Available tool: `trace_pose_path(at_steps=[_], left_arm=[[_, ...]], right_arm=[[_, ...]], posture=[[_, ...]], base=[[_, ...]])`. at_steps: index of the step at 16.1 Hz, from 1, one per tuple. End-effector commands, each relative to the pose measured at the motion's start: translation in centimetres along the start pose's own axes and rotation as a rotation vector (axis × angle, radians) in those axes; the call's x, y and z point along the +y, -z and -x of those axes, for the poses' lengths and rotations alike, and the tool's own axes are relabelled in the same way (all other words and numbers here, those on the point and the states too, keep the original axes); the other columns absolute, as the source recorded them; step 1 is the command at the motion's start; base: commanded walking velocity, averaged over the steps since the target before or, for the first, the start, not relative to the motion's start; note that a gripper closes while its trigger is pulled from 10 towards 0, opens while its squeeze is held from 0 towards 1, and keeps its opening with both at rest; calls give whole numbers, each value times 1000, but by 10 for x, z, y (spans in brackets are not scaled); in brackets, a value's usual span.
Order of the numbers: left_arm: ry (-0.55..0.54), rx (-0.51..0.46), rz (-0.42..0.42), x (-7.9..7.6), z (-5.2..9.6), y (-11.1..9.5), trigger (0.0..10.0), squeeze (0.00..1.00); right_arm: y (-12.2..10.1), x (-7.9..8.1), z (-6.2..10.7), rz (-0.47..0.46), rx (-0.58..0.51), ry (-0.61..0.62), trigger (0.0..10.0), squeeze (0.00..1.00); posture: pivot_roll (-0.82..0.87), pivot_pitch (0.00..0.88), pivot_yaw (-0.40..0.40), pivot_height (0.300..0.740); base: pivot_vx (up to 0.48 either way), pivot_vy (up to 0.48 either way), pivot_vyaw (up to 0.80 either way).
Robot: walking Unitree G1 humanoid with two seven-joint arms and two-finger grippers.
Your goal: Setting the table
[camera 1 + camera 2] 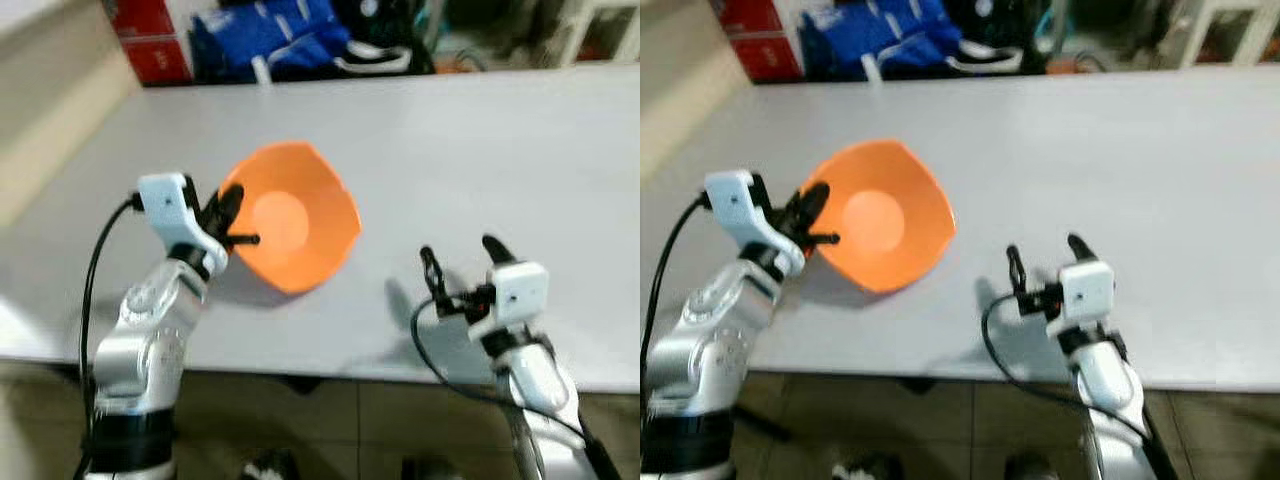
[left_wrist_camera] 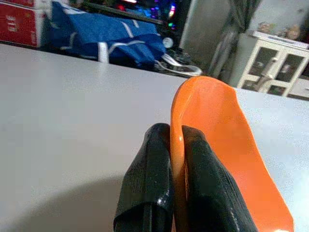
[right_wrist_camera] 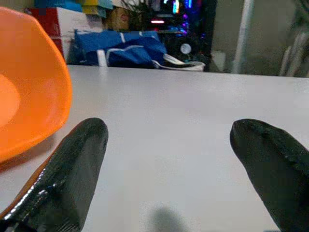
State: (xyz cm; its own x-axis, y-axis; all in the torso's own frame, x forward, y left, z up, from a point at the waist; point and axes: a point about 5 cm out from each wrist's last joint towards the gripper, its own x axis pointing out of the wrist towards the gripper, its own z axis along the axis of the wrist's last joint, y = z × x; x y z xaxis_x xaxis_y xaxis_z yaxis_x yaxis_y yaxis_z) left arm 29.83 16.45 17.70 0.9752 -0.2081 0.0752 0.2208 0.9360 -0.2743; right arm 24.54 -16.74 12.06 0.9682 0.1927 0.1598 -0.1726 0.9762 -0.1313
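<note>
Orange bowl (image 1: 292, 216) held just over grey table (image 1: 480, 150), near-left part, tilted, opening facing up and toward robot; roundish-square, no clear long axis. Left gripper (image 1: 228, 222) clamped on bowl's left rim, one finger inside, one outside (image 2: 147, 186). Right gripper (image 1: 462, 262) hovered low over table, right of bowl, fingers (image 3: 77, 169) wide apart, holding nothing. Blue bag (image 2: 111, 41) and red box (image 1: 150, 40) beyond far edge; lettering unreadable. Wrist views added white cabinet (image 2: 273, 65).
</note>
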Motion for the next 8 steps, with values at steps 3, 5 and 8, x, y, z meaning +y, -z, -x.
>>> trace_pose_path(at_steps=[3, 5, 8], left_arm=[[-28, -22, 51, 2, -3, -8, 10000, 0], [-31, -42, 79, 1, -7, -14, 10000, 0], [0, -26, 10, -3, -13, -16, 10000, 0]], right_arm=[[2, 8, -5, -29, 4, -23, 10000, 0], [3, 10, -6, -36, 5, -29, 10000, 0], [2, 7, -12, -12, -1, -9, 10000, 0]], posture=[[-205, 0, 120, 740], [-199, 0, 117, 740], [-195, 0, 116, 740]], base=[[0, 0, 0], [0, 0, 0], [0, 0, 0]])
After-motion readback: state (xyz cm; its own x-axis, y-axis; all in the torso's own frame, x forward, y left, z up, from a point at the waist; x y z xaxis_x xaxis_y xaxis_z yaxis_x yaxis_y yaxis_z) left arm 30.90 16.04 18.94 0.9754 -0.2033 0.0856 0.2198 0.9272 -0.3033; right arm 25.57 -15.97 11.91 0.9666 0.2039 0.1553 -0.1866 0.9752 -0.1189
